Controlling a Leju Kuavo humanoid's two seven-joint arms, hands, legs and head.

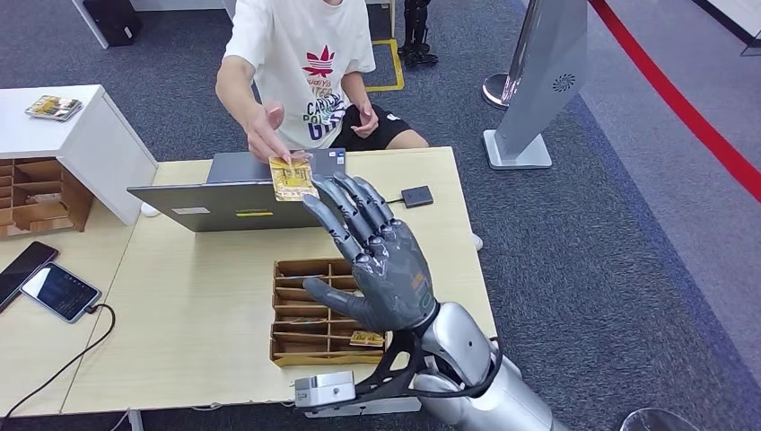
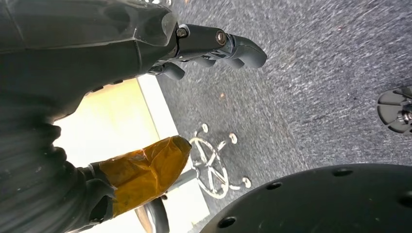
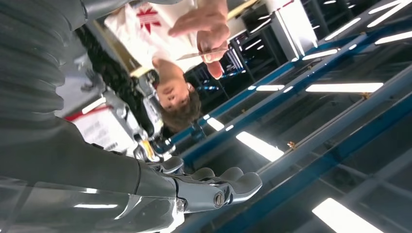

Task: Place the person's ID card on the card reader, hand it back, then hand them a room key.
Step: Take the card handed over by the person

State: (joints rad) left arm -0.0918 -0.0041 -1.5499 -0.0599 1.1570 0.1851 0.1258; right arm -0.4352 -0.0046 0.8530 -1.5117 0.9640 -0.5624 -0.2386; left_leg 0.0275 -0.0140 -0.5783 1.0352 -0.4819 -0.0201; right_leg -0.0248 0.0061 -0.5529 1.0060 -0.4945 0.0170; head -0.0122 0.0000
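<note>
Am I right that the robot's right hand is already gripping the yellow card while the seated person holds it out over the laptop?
Not quite: in the head view the right hand is open, fingers spread, just short of the yellow card. The person's hand alone holds it over the laptop.

Open grey laptop (image 1: 235, 190) set at table's (image 1: 197, 305) far edge. Two phones (image 1: 45, 280) laid at left, one cabled. White cabinet (image 1: 85, 135) stood beside table.
</note>
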